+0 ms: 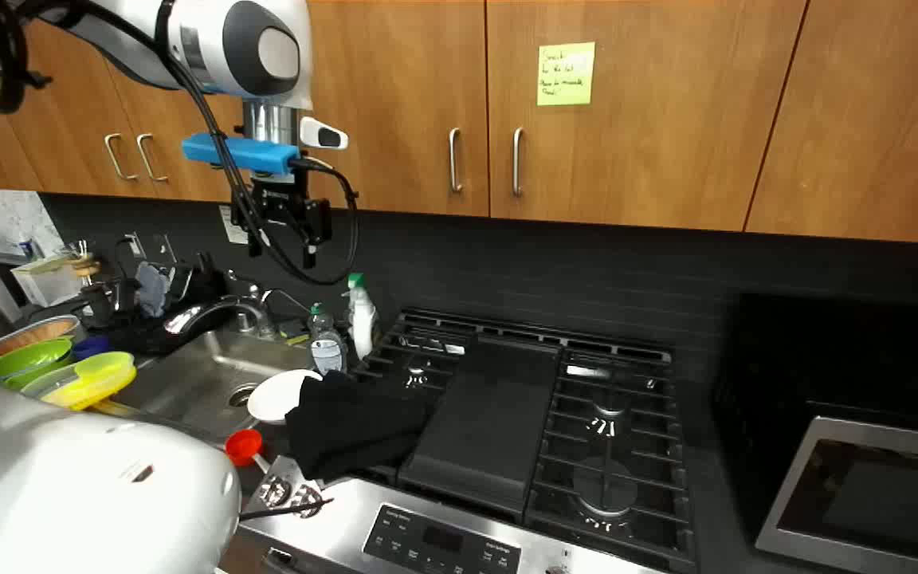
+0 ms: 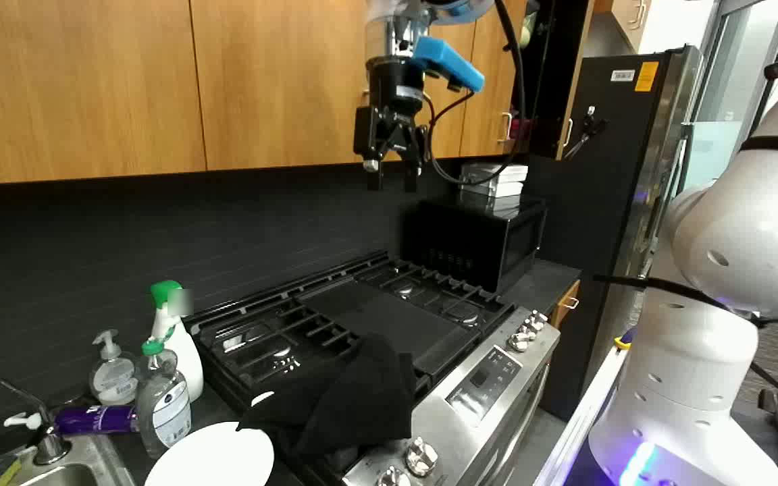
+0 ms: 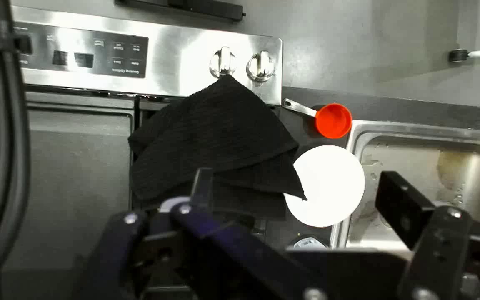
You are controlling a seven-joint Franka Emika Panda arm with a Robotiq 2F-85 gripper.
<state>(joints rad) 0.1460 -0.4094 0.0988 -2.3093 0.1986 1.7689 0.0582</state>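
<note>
The empty gripper (image 2: 393, 179) hangs higher than the stove (image 1: 478, 426), jaws wide; a cloth (image 3: 219, 129) laps over the stove's edge (perhaps drying).

A dark wall (image 2: 92, 256) stands behind the fingers (image 2: 375, 180) in both exterior views, wood-fronted cupboards (image 2: 281, 81) above it. Well beyond the fingers stand a black refrigerator (image 2: 598, 202) and bright glass panels (image 2: 743, 81); well below the fingers lies the dark stove top.

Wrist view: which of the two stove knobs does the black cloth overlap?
The knob nearer the control panel: the black cloth just overlaps it. The other knob, nearer the red measuring cup, stands clear.
</note>
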